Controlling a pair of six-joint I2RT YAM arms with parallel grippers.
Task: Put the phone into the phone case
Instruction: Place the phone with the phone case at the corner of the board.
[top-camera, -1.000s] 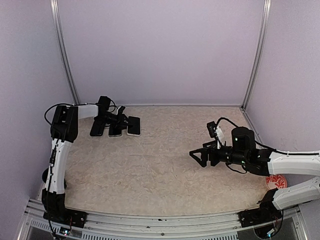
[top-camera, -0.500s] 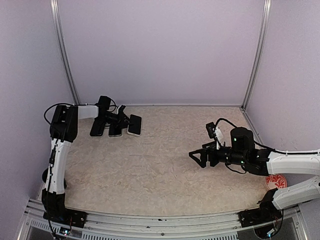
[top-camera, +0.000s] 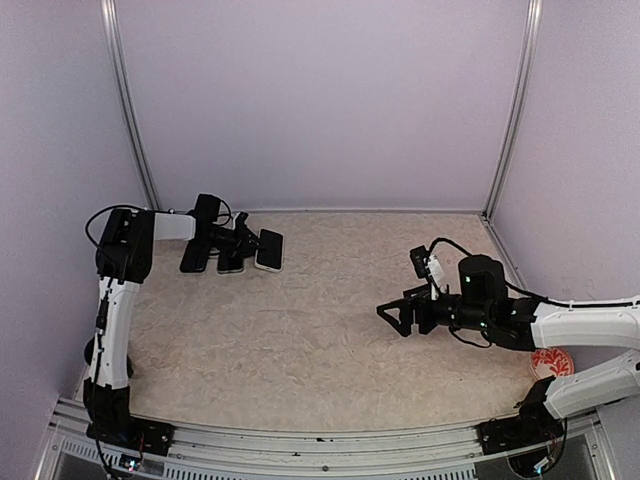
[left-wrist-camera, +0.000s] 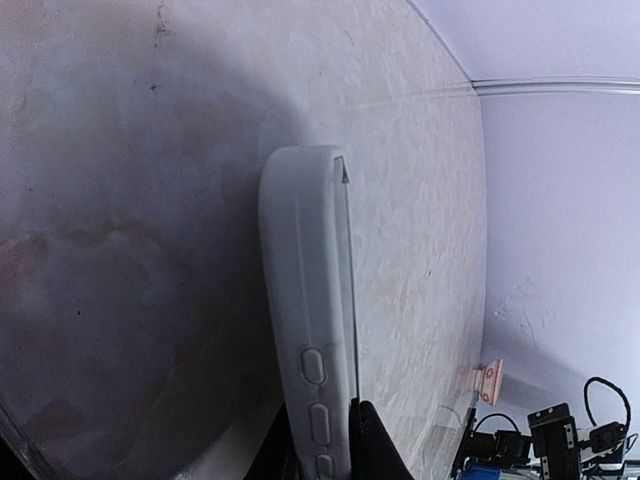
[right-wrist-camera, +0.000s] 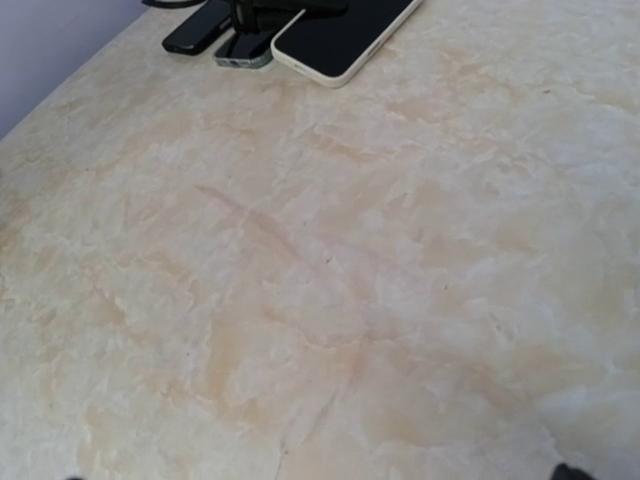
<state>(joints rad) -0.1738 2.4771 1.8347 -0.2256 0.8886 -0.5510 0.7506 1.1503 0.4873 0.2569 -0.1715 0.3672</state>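
Left wrist view: the left gripper (left-wrist-camera: 327, 458) pinches the white-edged phone (left-wrist-camera: 305, 320), which reaches forward from its fingertips. Lift slowly and level; the right gripper (top-camera: 392, 317) is wide open.

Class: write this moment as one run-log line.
left tool: shut on white-edged phone, far left | right tool: open, empty, above table

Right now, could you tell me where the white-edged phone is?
In the top view the white-edged phone is at the table's far left, rightmost of three flat items near the back wall, held by the left gripper.
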